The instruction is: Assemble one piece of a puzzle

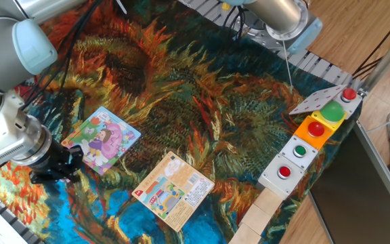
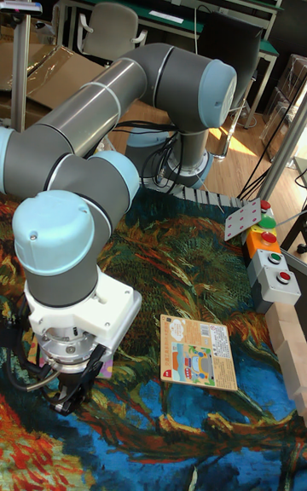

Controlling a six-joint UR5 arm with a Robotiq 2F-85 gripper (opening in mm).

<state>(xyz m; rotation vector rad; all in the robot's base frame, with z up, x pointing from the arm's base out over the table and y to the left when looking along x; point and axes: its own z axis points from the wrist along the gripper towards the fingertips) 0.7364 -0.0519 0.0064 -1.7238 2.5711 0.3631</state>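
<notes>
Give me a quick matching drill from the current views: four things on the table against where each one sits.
Things:
1. puzzle
2. orange-peach card
3. button boxes
4. tool

Places:
A. along the right edge of the cloth
B. low at the puzzle's left corner
C. left part of the cloth, beside the arm's wrist
D. near the front edge, right of the puzzle

Pairs: 1-C, 2-D, 3-A, 4-B

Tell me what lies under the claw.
The claw sits low over the sunflower-print cloth beside the puzzle. The claw body hides its fingertips and any piece there.
</notes>
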